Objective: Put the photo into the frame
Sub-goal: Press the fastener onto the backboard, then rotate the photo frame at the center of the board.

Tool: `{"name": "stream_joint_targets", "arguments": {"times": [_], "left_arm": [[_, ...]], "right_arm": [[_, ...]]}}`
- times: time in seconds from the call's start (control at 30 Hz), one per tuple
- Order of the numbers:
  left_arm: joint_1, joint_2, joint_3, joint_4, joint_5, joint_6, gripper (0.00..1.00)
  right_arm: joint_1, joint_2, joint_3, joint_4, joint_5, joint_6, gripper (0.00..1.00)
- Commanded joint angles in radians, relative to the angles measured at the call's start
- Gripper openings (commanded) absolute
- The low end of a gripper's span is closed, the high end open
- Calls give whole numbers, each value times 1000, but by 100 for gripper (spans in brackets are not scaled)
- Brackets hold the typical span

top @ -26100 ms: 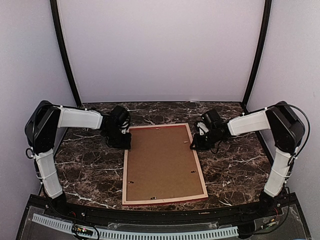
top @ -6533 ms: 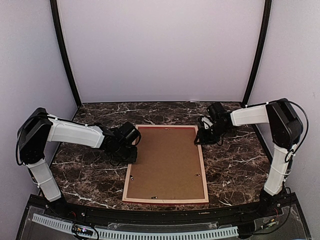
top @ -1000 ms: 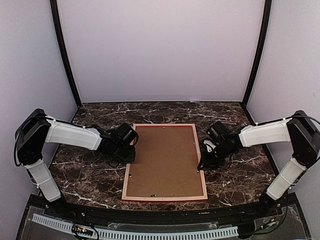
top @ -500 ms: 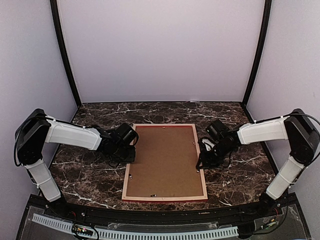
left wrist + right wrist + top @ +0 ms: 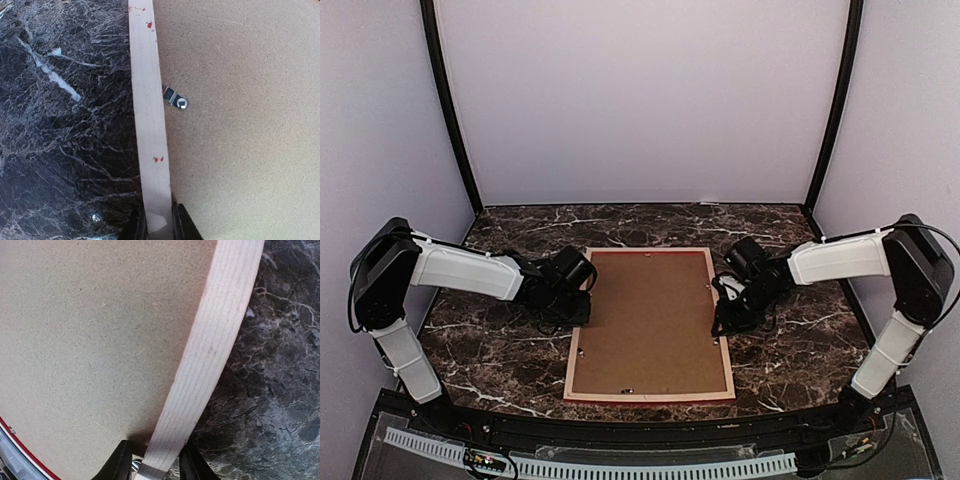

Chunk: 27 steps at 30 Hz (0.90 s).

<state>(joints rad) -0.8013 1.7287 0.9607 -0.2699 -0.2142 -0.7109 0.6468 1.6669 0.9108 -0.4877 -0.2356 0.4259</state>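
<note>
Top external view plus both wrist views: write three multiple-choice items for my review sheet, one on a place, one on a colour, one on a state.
1. Where is the left hand?
A. Astride the left rail of the thin rectangular wooden picture frame
B. Over the middle of the board
C. Raised high above everything

2. What colour is the frame's upward-facing side?
A. Black
B. Pale bare wood
C. Blue

3. How does the frame lie?
A. Upright on edge
B. Flat, back up, with the plain brown backing board inside it
C. Flat, with nothing inside

Key: 1 A, the left wrist view shows a finger on each side of the rail. 2 B, both wrist views show pale wood grain. 3 B, the top view shows the board filling the frame.
</note>
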Motion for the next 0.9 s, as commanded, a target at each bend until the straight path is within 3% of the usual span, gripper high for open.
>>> {"name": "stream_joint_targets", "arguments": {"times": [0.0,0.37,0.87], "left_arm": [[-20,14,-28,-47,90,28,10],[-21,19,-24,-51,90,32,10],[-21,12,-30,-56,84,31,10]], "right_arm": [[15,56,-1,-3,75,-53,32],[15,44,3,-48,18,-145,33],[3,43,34,-109,34,-252,27]]}}
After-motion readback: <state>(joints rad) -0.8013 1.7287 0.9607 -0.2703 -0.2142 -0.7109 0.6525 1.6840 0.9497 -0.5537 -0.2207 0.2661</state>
